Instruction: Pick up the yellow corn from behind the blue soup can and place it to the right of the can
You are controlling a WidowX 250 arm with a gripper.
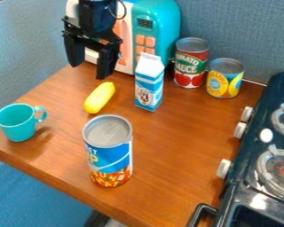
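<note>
The black gripper (90, 66) hangs at the upper left, in front of the teal toy microwave (159, 20), its two fingers spread apart with nothing between them. Below it a yellow elongated object (100, 97) lies on the wooden table (168, 150). Just right of that, a blue and white milk carton (148, 84) stands upright. Nearer the camera stands a tall blue and orange can (110, 153). A teal cup (17, 122) is upright at the left, its handle turned right.
A red and green can (191, 64) and a shorter yellow can (224, 80) stand at the back right. The dark toy stove (245, 177) with white knobs borders the right side. Blue partitions rise behind and at left.
</note>
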